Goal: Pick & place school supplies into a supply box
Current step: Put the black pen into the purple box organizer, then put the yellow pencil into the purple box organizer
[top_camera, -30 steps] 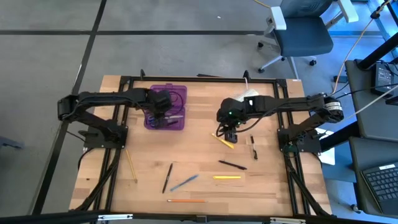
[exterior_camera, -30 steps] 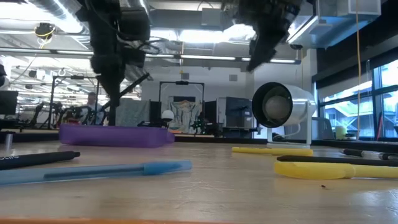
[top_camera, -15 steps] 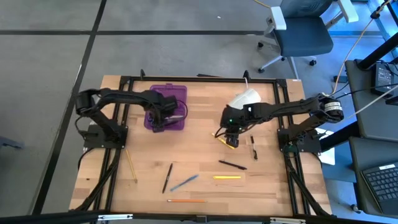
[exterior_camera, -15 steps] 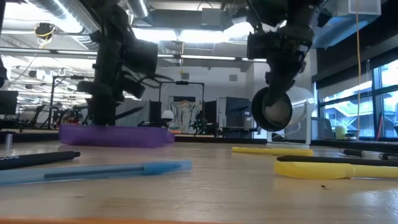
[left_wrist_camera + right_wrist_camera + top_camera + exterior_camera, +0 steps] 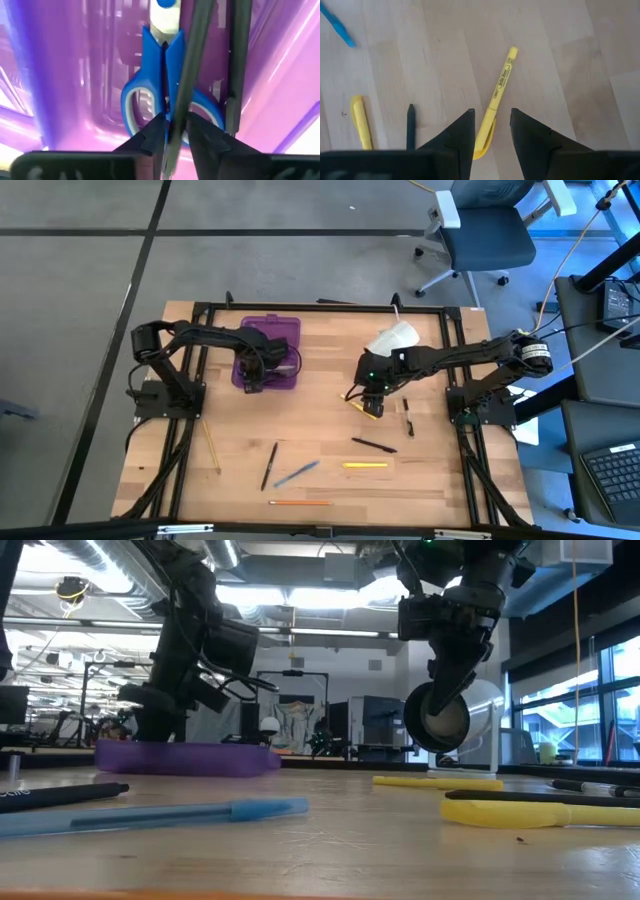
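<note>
The purple supply box (image 5: 288, 330) stands open at the table's far left, also in the low view (image 5: 185, 758). In it lie blue-handled scissors (image 5: 150, 95) and two dark pens (image 5: 237, 60). My left gripper (image 5: 255, 375) points down into the box, narrowly open, its fingers on either side of one dark pen (image 5: 192, 65) that lies over the scissors. My right gripper (image 5: 372, 400) hangs open over a yellow pen (image 5: 499, 90) that lies flat on the table, its fingers (image 5: 465, 130) on either side of the pen's near end. My left gripper comes from above into the box, with the dark pen's near part (image 5: 176, 125) between its fingertips. The fingers lie across the pen, which rests on the scissors. Whether the fingers touch the pen I cannot tell.
A round white device stands at the far edge behind my right gripper. Loose on the table's near half are black pens (image 5: 374, 445), a yellow pen (image 5: 364, 465), a blue pen (image 5: 296, 473), an orange pencil (image 5: 300, 503) and a yellow pencil (image 5: 211, 445).
Both grippers have come down. My left gripper has sunk into the purple box and tipped steeper. My right gripper has dropped toward the yellow pen on the table. Only the right one has kept still over the last half second.
</note>
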`<state>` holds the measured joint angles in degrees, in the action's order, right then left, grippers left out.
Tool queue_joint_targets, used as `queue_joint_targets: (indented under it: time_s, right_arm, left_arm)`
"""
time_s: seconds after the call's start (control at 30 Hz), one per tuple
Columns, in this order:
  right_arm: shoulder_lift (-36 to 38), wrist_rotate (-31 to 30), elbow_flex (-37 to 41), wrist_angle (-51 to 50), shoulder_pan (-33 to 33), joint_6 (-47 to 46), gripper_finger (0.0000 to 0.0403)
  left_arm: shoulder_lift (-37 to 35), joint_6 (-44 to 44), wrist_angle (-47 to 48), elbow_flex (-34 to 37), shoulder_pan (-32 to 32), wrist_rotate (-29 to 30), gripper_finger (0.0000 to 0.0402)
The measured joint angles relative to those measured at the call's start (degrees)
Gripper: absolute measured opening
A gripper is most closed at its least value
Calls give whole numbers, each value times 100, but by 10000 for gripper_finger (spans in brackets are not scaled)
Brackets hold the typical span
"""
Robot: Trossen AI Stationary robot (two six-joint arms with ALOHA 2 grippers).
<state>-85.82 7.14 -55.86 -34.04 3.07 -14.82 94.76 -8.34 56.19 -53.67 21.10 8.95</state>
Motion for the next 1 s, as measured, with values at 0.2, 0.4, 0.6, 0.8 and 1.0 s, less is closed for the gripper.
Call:
queue_joint_targets:
  time_s: [0.2, 0.4, 0.6, 0.8, 1.0]
  right_arm:
    - [0, 0, 0, -7, 0, 3, 128]
    - [0, -2, 0, -55, 0, 26, 128]
    - [0, -13, 0, -50, 0, 454, 128]
    - [0, -22, 0, 198, -2, 799, 128]
    - [0, -17, 0, 387, -2, 1373, 128]
  left_arm:
    - [-5, 154, 835, -540, 0, 16, 111]
    - [-464, 1309, 1794, -1175, 0, -270, 124]
    - [-1473, 3416, 2002, -1139, -218, -1001, 121]
    - [-2094, 5493, 2209, -899, -1122, -748, 110]
    - [-2169, 7612, 2288, -704, -2434, -704, 102]
